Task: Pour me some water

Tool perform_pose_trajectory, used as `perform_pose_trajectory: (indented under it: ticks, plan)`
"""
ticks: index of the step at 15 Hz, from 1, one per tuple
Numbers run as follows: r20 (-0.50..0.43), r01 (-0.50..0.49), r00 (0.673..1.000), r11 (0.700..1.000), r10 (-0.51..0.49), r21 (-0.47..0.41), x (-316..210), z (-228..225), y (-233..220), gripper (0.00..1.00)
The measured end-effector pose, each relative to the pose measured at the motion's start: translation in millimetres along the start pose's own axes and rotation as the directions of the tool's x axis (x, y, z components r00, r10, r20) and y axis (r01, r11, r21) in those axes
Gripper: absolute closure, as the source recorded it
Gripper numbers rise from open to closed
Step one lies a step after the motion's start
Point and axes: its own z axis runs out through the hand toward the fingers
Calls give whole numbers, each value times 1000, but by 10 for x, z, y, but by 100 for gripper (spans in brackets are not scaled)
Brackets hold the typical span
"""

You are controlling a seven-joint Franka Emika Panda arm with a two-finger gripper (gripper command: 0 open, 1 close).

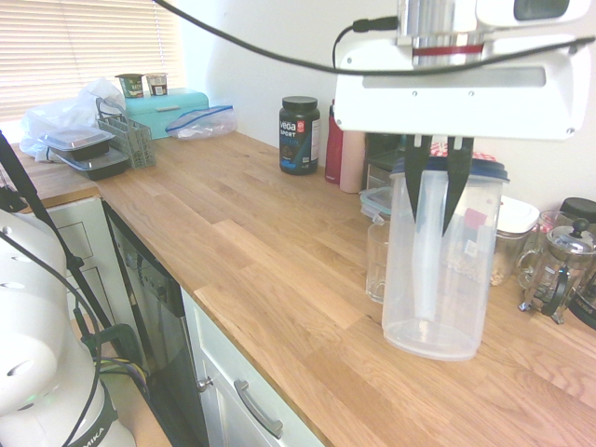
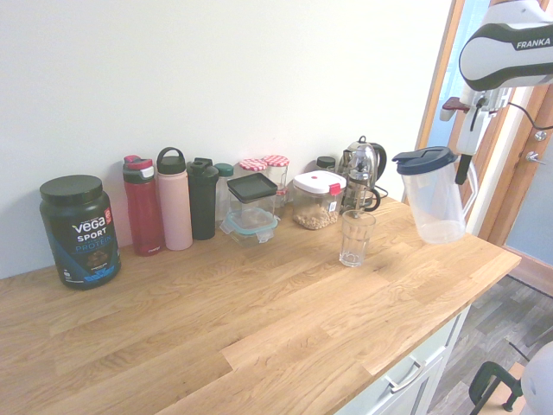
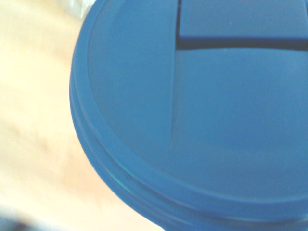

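A clear plastic pitcher (image 1: 438,279) with a blue lid (image 2: 423,160) is upright, and I see no water in it. My gripper (image 1: 435,191) is shut on its handle, coming down from above. The pitcher's base is at or above the wooden counter (image 1: 270,251); I cannot tell if it touches. An empty-looking drinking glass (image 2: 356,238) stands on the counter just beside the pitcher (image 2: 432,207), apart from it. In the first exterior view the glass (image 1: 375,261) is partly hidden behind the pitcher. The blue lid (image 3: 202,120) fills the wrist view.
Along the wall stand a black Vega tub (image 2: 79,229), red (image 2: 143,206), pink (image 2: 173,199) and black (image 2: 203,199) bottles, a dark-lidded glass box (image 2: 252,207), a white-lidded container (image 2: 317,199) and a French press (image 2: 361,173). A teal box (image 1: 168,110) sits at the counter's far end.
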Motion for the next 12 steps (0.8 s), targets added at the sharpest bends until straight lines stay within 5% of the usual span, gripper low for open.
perform_pose_trajectory:
  ticks: [6, 12]
  plan:
    - [-159, -187, 964, 967, 215, 170, 57, 357, -47, 100]
    - [-138, -238, 954, 951, 267, 199, -465, 760, 12, 100]
